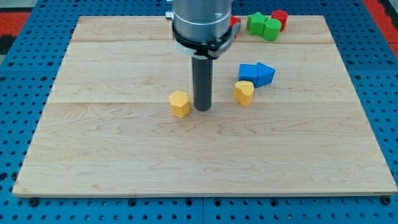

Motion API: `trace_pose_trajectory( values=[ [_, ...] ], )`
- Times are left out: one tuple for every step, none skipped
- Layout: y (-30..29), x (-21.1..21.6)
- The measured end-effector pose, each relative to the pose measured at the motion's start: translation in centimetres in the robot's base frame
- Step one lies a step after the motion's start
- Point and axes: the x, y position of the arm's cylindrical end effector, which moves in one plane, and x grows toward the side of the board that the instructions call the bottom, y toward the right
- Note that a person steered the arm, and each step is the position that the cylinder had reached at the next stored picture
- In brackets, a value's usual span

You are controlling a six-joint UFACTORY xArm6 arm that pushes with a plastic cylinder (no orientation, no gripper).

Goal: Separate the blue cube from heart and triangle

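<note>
The blue cube (pixel 248 73) sits right of the board's middle, touching the blue triangle (pixel 265 74) on its right and the yellow heart (pixel 244 92) just below it. My tip (pixel 202 108) rests on the board to the left of this cluster, about a block's width from the heart. A yellow hexagon block (pixel 180 103) lies just left of my tip, close to it.
Two green blocks (pixel 263 25) and a red block (pixel 280 18) cluster at the view's top right edge of the wooden board (pixel 124 155). Another red block (pixel 235 24) peeks out behind the arm's housing. Blue pegboard surrounds the board.
</note>
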Motion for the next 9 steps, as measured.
trace_pose_trajectory(
  values=[
    [5.3, 1.0],
    [9.0, 0.1],
    [8.6, -2.8],
    [8.6, -4.7],
    [8.5, -4.4],
    [6.8, -5.1],
    [6.7, -5.9],
    [6.7, -7.4],
    [6.2, -9.2]
  ],
)
